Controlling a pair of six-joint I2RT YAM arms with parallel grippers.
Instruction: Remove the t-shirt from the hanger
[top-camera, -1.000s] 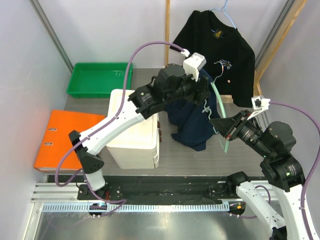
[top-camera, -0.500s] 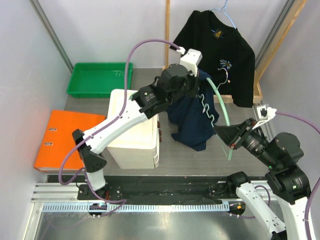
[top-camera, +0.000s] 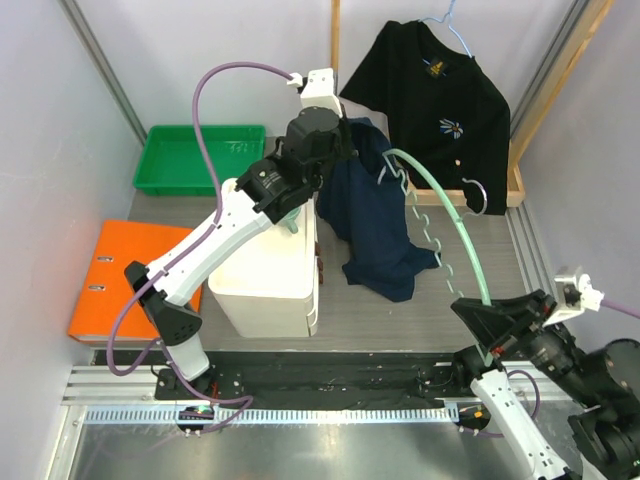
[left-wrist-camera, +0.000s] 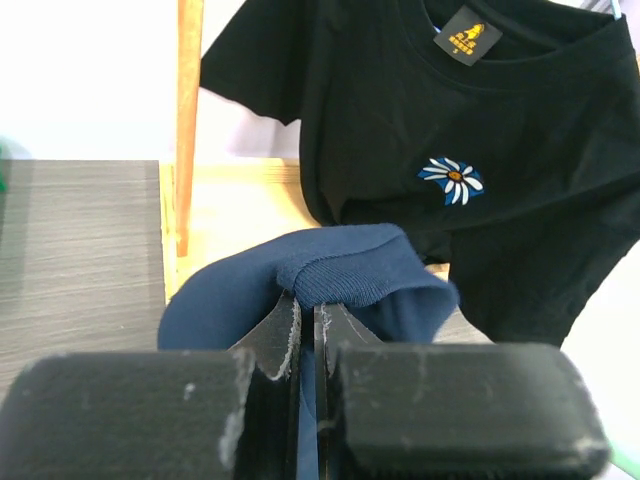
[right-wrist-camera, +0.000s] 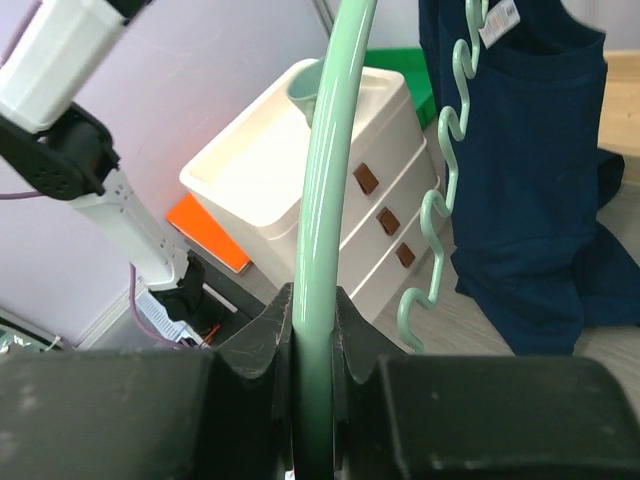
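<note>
A navy t-shirt hangs from my left gripper, which is shut on its ribbed collar above the white drawers. The jaws of that left gripper pinch the blue cloth between them. My right gripper at the near right is shut on the curved arm of the mint-green hanger. The right gripper clamps the green bar. Most of the hanger stands outside the shirt, and only its far tip meets the shirt's neck. The wavy lower bar lies in front of the shirt.
A black t-shirt with a daisy print hangs on a blue hanger against a wooden frame at the back. A white drawer unit stands under the left arm. Left of it are a green tray and an orange binder.
My left gripper shut on the shirt's collar and rose up and left with it. My right gripper pulled the hanger back toward the near right, drawing it out of the shirt.
</note>
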